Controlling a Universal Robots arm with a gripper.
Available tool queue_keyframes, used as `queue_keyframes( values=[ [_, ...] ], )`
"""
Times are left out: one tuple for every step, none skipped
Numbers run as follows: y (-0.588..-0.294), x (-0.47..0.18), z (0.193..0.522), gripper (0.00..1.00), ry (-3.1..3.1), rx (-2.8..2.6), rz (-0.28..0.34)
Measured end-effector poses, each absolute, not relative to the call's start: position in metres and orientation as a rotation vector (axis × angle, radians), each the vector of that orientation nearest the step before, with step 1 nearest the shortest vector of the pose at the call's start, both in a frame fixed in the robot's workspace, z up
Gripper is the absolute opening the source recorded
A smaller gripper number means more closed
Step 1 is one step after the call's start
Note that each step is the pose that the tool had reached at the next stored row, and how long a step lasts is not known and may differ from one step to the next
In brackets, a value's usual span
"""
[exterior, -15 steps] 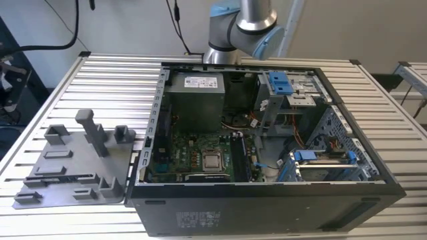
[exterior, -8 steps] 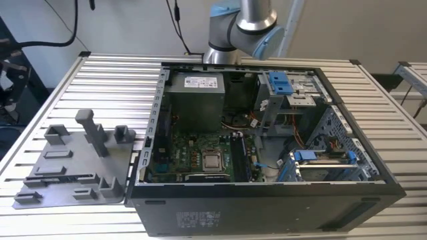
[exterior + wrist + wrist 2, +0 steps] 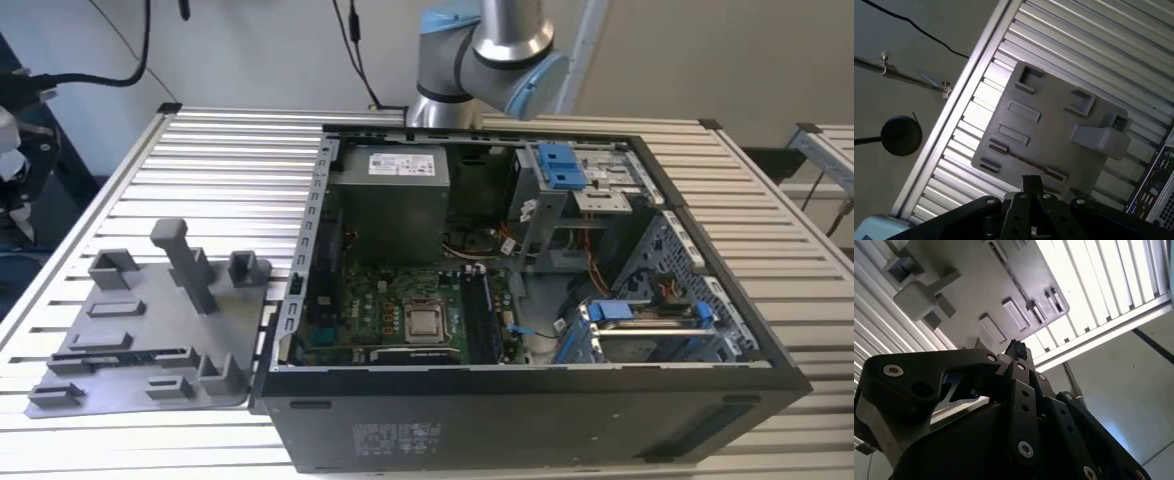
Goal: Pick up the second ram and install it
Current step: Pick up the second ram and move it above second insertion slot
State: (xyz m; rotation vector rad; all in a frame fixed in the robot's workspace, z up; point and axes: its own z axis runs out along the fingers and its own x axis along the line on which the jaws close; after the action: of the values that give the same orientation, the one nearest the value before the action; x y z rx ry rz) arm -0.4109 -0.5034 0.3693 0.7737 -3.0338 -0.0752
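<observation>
Gray tray [image 3: 1054, 135] on slatted table [image 3: 1079, 40], pincer [image 3: 1031, 184] over it

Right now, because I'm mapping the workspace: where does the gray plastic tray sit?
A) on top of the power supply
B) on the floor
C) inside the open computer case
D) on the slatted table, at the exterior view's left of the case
D: the gray tray lies flat on the slatted table, just outside the wall of the open computer case, at the exterior view's left.

Silver arm [image 3: 511, 25] with pale-blue joint caps [image 3: 541, 88]; black gripper [image 3: 1031, 182], silver screws [image 3: 893, 370]
</observation>
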Motion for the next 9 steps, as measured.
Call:
queue_keyframes(
  values=[
    [-0.5034, -0.4109, 0.3693, 0.11, -3.026, 0.801, -0.075],
    [-0.5034, -0.4109, 0.3693, 0.11, -3.018, 0.829, -0.075],
    [-0.5034, -0.4109, 0.3692, 0.11, -3.01, 0.857, -0.075],
    [-0.5034, -0.4109, 0.3693, 0.11, -3.002, 0.883, -0.075],
    [-0.5034, -0.4109, 0.3692, 0.11, -2.993, 0.911, -0.074],
    [-0.5034, -0.4109, 0.3693, 0.11, -2.984, 0.938, -0.074],
    [-0.5034, -0.4109, 0.3692, 0.11, -2.976, 0.964, -0.074],
    [-0.5034, -0.4109, 0.3693, 0.11, -2.966, 0.991, -0.074],
    [-0.5034, -0.4109, 0.3693, 0.11, -2.957, 1.018, -0.074]
  ],
)
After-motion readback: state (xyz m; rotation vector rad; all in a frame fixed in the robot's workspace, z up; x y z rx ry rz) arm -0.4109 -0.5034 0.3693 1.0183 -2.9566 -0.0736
